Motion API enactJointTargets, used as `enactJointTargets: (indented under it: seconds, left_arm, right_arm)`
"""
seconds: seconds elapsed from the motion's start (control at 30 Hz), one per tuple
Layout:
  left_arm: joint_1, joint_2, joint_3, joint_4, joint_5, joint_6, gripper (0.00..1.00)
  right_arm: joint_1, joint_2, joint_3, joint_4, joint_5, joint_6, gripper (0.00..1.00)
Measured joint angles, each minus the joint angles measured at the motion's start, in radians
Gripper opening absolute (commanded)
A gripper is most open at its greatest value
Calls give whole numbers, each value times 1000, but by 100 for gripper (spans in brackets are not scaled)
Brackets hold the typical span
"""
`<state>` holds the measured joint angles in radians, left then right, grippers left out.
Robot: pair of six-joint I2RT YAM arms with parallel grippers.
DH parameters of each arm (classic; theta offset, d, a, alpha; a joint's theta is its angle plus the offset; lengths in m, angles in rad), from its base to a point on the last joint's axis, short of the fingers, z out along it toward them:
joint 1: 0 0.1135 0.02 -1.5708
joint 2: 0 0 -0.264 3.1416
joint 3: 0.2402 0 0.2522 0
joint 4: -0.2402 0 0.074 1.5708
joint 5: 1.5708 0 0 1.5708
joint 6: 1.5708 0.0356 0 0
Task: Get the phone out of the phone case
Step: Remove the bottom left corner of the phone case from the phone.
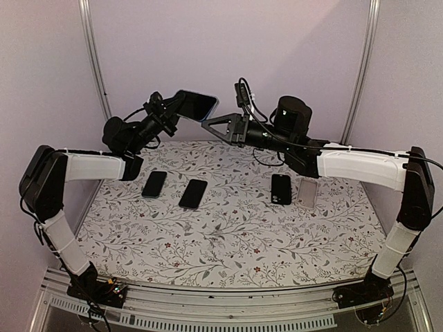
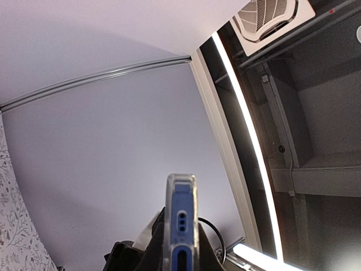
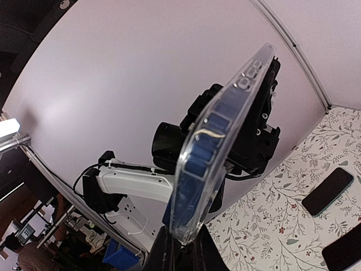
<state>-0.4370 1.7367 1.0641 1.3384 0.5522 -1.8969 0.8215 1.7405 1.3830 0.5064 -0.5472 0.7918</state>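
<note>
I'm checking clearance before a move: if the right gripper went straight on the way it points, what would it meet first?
The right gripper is pinching the cased phone, so that comes first; behind it, probably the left gripper clamped on the other end.

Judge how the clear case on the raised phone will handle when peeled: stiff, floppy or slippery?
The clear case looks glossy, so probably slippery in a pinch. Its thin rim hugging the blue phone likely flexes when peeled. Gripped only at the ends, it might twist.
</note>
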Motion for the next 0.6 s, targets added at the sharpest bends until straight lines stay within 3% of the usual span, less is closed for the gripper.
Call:
enactJointTargets:
  seconds: [0.6]
  left_arm:
    - [2,5,0,33,-22,43,0]
  right_arm:
    - [0,0,2,-18,19,36,0]
